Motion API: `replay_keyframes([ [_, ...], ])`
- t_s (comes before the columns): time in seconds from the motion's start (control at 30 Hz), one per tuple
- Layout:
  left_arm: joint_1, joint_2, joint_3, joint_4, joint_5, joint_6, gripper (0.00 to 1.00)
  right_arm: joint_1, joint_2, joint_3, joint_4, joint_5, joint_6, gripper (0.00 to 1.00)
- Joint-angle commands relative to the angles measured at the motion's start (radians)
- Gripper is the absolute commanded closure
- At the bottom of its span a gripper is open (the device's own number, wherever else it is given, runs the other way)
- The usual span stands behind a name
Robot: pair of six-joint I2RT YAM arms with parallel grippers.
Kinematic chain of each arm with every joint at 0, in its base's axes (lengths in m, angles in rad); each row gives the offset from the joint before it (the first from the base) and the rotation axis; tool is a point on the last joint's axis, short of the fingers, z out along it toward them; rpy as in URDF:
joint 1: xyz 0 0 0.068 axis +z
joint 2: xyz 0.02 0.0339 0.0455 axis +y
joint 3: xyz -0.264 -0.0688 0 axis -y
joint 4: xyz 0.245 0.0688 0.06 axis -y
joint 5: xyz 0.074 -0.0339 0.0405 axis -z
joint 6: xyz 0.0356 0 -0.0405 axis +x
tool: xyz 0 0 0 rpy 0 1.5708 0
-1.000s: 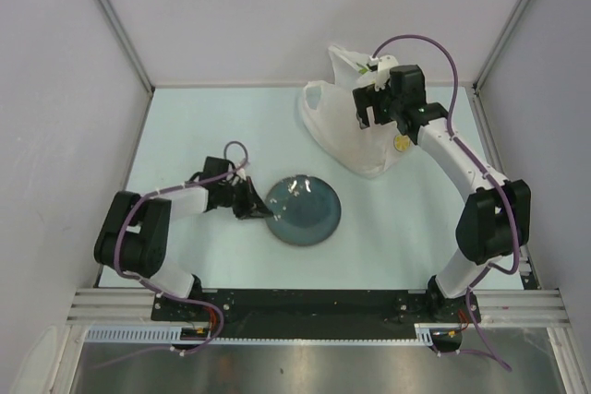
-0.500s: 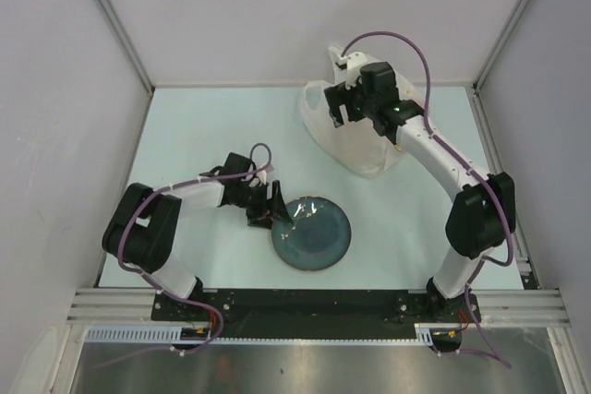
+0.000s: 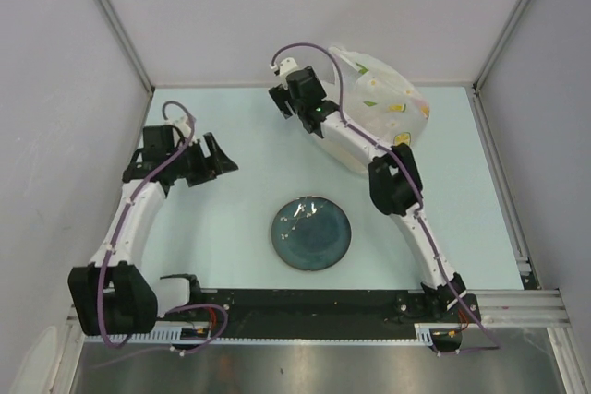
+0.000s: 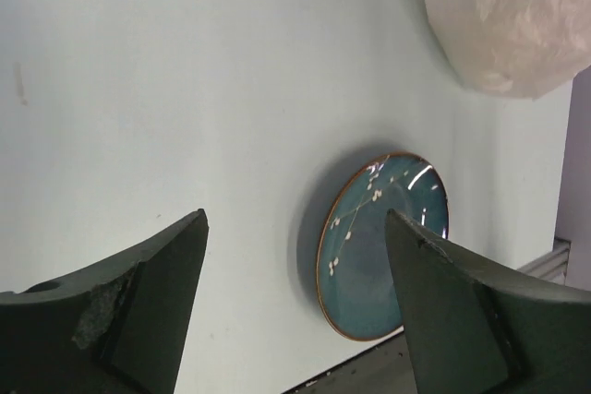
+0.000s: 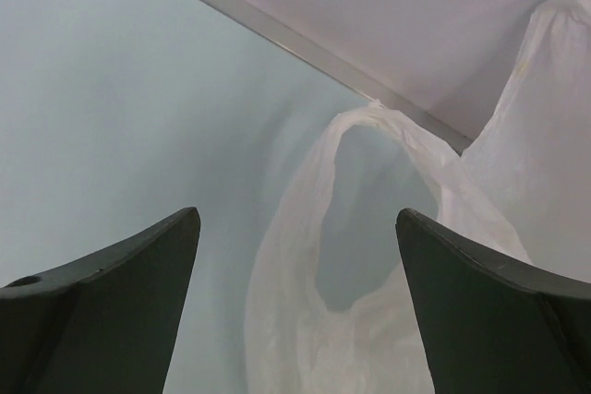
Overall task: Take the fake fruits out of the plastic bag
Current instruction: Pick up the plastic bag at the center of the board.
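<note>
The table (image 3: 471, 182) I worked at was a smooth pale blue-green, matte, under soft even light that cast only faint shadows. Plain lilac-grey panels closed it in: a far wall (image 3: 231, 16), a left wall (image 3: 55, 117) and a right wall (image 3: 554, 117). Slim aluminium posts (image 3: 111, 16) ran up the far corners, and a metal strip (image 5: 277, 39) lined the foot of the far wall. Along the near edge lay a grooved aluminium rail (image 3: 111, 302), and nearer than that a sheet of brushed metal (image 3: 314, 371).
</note>
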Motion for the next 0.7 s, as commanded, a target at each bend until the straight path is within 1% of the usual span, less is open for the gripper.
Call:
replay_keyframes([
  [0.0,0.074,-0.095,0.039,-0.038,-0.003,0.027,0.18,0.008,0.189,0.238,0.049,0.214,-0.163,0.08],
  [0.07,0.082,-0.124,0.026,-0.033,-0.001,0.021,0.18,0.003,0.228,0.270,0.066,0.255,-0.198,0.11],
  [0.13,0.082,-0.141,0.012,-0.022,0.002,0.006,0.18,0.005,0.243,0.234,0.112,0.301,-0.249,0.13],
  [0.23,0.085,-0.147,-0.025,0.011,0.010,-0.017,0.18,0.006,0.231,0.175,0.147,0.332,-0.271,0.18],
  [0.3,0.087,-0.149,-0.047,0.031,0.007,-0.027,0.19,0.003,0.210,0.123,0.163,0.341,-0.274,0.24],
  [0.33,0.087,-0.146,-0.050,0.033,0.007,-0.034,0.19,0.003,0.204,0.109,0.164,0.350,-0.266,0.29],
  [0.37,0.088,-0.135,-0.051,0.037,0.007,-0.036,0.19,0.000,0.198,0.100,0.163,0.355,-0.262,0.51],
  [0.47,0.088,-0.107,-0.036,0.042,0.005,-0.034,0.20,0.003,0.162,0.102,0.140,0.372,-0.214,1.00],
  [0.5,0.088,-0.085,-0.030,0.041,0.005,-0.033,0.20,0.012,0.144,0.106,0.121,0.364,-0.197,1.00],
  [0.6,0.090,-0.046,0.004,0.051,-0.001,-0.031,0.22,0.034,0.041,0.132,0.020,0.237,-0.082,1.00],
  [0.63,0.090,-0.041,0.012,0.059,-0.007,-0.033,0.22,0.051,-0.008,0.148,-0.029,0.159,-0.056,1.00],
  [0.67,0.090,-0.040,0.028,0.077,-0.015,-0.033,0.22,0.060,-0.031,0.178,-0.040,0.121,-0.010,1.00],
])
